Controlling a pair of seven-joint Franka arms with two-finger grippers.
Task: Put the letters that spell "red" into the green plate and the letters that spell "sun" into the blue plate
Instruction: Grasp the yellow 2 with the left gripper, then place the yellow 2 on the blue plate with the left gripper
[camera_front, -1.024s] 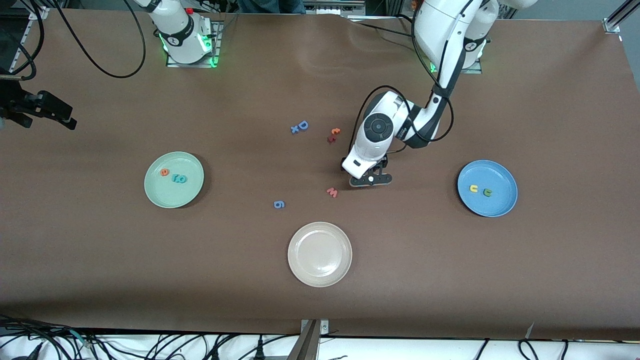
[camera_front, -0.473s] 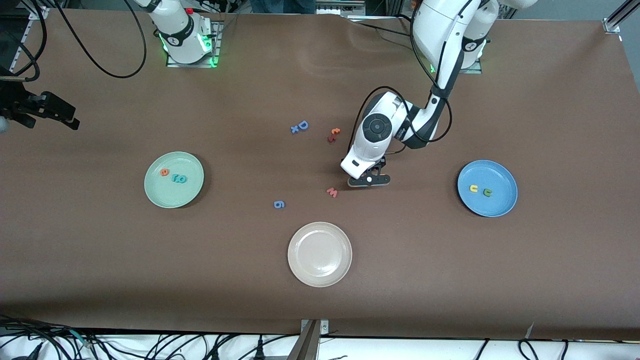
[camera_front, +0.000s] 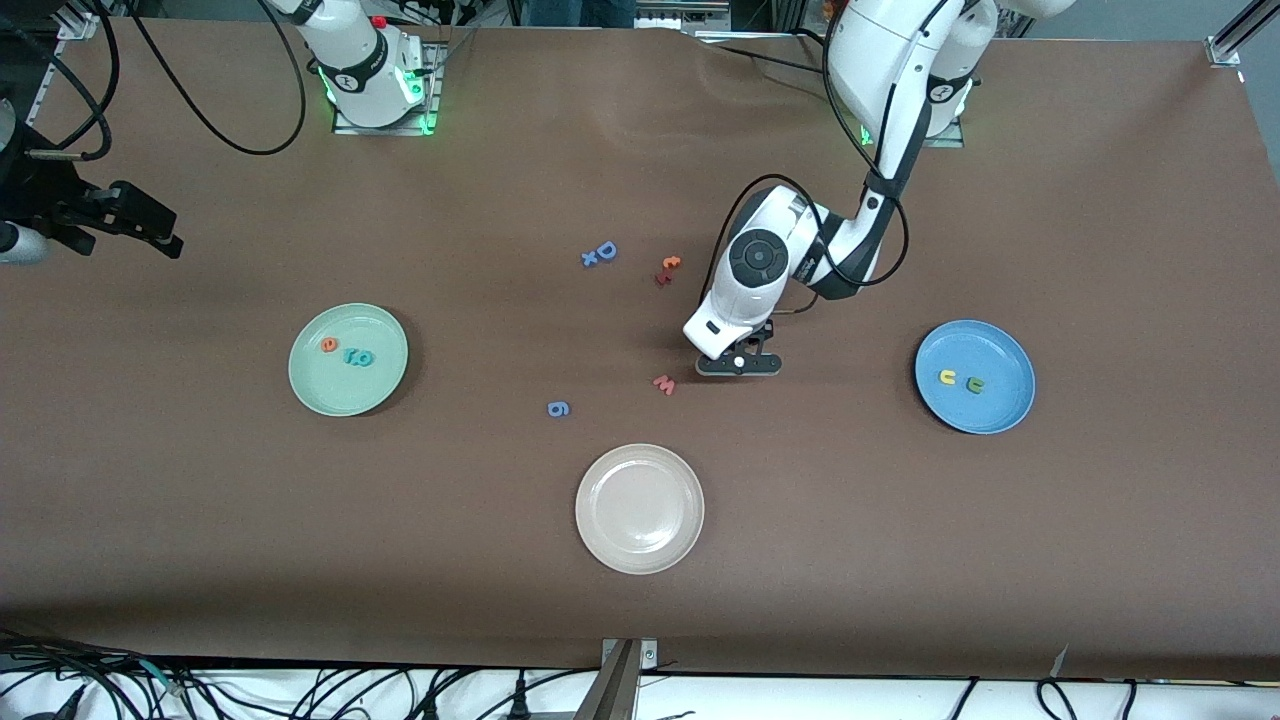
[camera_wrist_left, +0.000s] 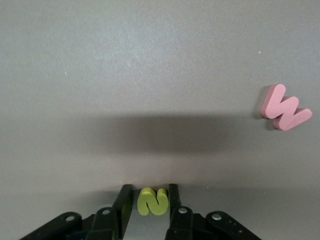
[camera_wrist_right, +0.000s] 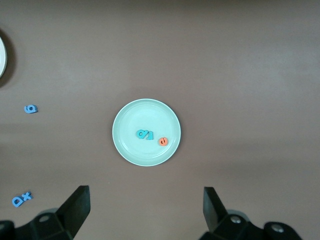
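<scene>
A yellow "s" (camera_wrist_left: 153, 201) lies on the table between the fingers of my left gripper (camera_front: 738, 365) (camera_wrist_left: 149, 200), which is closing on it from both sides. In the front view the hand hides this letter. The blue plate (camera_front: 985, 345) holds a yellow arch letter (camera_front: 946, 377) and a dark green arch letter (camera_front: 974, 384). The green plate (camera_front: 345, 325) (camera_wrist_right: 131, 120) holds an orange "e" (camera_front: 329, 346) (camera_wrist_right: 163, 141) and the teal "r" and "d" (camera_front: 358, 357) (camera_wrist_right: 145, 134). My right gripper (camera_front: 140, 220) (camera_wrist_right: 145, 210) hangs open, high at the right arm's end of the table.
A red "w" (camera_front: 664, 384) (camera_wrist_left: 285, 107) lies beside the left gripper. A blue "g" (camera_front: 559, 408) lies nearer the green plate. A blue "D" with an "x" (camera_front: 600, 254) and two orange-red letters (camera_front: 667, 269) lie toward the bases. A cream plate (camera_front: 640, 480) sits nearest the front camera.
The left gripper's fingers have closed in around the yellow "s". The right hand has drifted a little toward the middle of the table.
</scene>
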